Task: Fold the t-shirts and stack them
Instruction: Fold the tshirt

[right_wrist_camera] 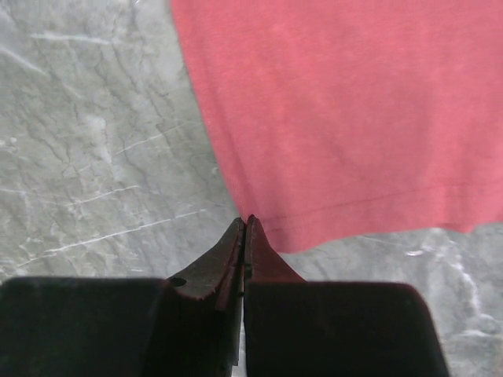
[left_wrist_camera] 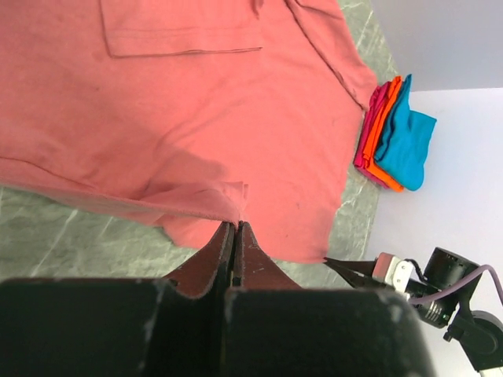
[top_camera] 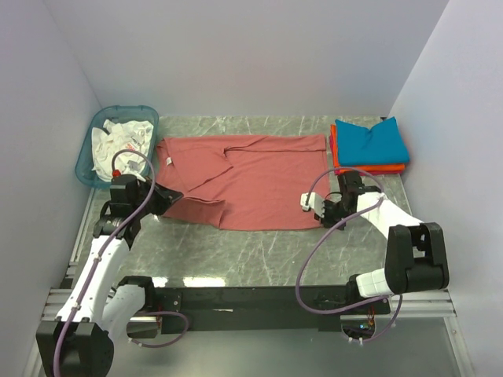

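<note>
The dusty-red t-shirt (top_camera: pixel 251 177) lies spread on the marble surface (top_camera: pixel 236 259). The left end effector (left_wrist_camera: pixel 236 225) is closed tight on a pinch of the shirt's near-left edge, and the right end effector (right_wrist_camera: pixel 245 221) is closed at the near-right hem corner, seemingly nipping only the very tip. A clean fold likely needs both to lift together and carry the near edge evenly toward the far edge, since the right's shallow bite could slip.

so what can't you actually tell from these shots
- right wrist view: whether the shut right fingers pinch the red t-shirt; their own tips hide it
- top view: white contents of the basket; too small
- top view: shirt count under the teal t-shirt; it covers them
</note>
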### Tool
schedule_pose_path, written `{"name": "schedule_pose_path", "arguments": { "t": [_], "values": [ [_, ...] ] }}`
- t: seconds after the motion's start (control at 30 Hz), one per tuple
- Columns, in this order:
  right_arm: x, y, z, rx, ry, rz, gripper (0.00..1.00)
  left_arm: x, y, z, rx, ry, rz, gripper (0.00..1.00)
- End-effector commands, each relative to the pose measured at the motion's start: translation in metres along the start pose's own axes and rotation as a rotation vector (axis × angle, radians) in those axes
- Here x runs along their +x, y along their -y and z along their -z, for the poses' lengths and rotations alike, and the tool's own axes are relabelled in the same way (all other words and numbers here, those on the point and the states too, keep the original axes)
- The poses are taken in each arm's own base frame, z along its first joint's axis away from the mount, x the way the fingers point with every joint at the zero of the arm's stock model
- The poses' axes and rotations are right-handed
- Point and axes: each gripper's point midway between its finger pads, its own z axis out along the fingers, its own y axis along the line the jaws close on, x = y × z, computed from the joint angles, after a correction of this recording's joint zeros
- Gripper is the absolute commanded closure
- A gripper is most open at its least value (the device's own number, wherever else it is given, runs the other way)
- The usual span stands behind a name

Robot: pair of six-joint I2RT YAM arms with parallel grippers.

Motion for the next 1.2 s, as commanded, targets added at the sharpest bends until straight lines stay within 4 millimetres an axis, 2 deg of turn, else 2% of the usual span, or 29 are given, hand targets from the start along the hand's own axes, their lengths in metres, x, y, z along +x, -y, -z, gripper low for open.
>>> {"name": "schedule_pose_path", "arguments": {
  "t": [0.0, 0.4, 1.17],
  "values": [
    [-0.016, 0.013, 0.014, 0.031, 0.048, -0.032, 1.0, -0.014, 0.028, 0.006, 0.075, 0.023, -0.046, 1.0],
    [-0.026, 0.034, 0.02, 0.063, 0.061, -0.093, 1.0, -0.032, 0.044, -0.001, 0.082, 0.042, -0.072, 1.0],
    [-0.022, 0.077, 0.016, 0.109, 0.014, -0.216, 1.0, -0.073, 0.074, -0.025, 0.096, 0.063, -0.126, 1.0]
  ]
}}
